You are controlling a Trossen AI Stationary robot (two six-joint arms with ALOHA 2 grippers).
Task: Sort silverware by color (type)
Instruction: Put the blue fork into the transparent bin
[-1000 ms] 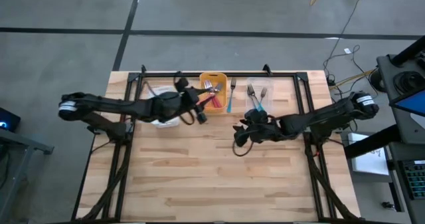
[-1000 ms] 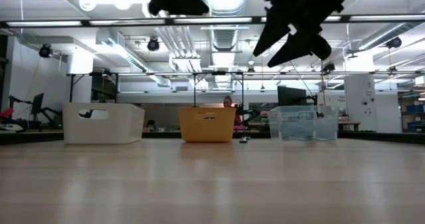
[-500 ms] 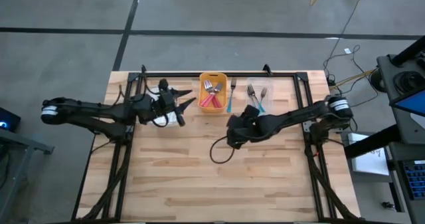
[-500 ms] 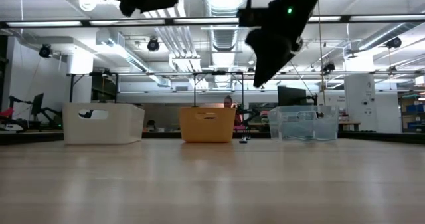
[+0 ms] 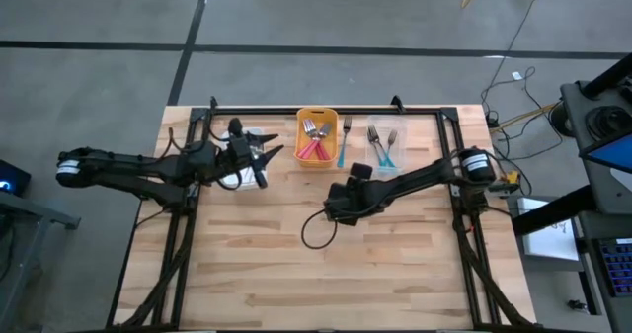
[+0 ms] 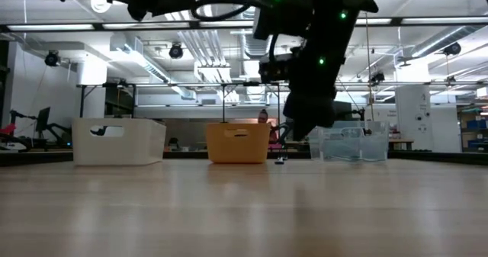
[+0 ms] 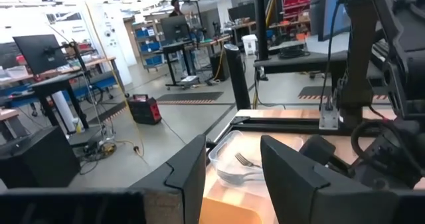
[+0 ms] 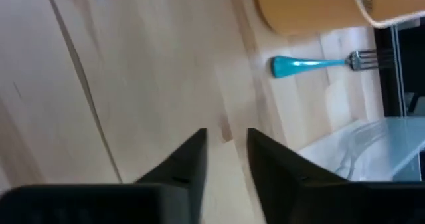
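Silverware: one teal fork (image 5: pixel 342 153) lies on the bench by the orange bin (image 5: pixel 317 116), near the far edge. Right hand (image 5: pixel 334 211) hovers mid-bench, fingers slightly parted, empty; left hand (image 5: pixel 269 159) likewise, over the white bin (image 5: pixel 239 181).

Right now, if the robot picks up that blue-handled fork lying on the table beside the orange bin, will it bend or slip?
The blue-handled fork looks rigid, so it likely won't flop. Its slim, smooth handle might slip or swivel between fingers. Lying flat on the table, it probably won't roll.
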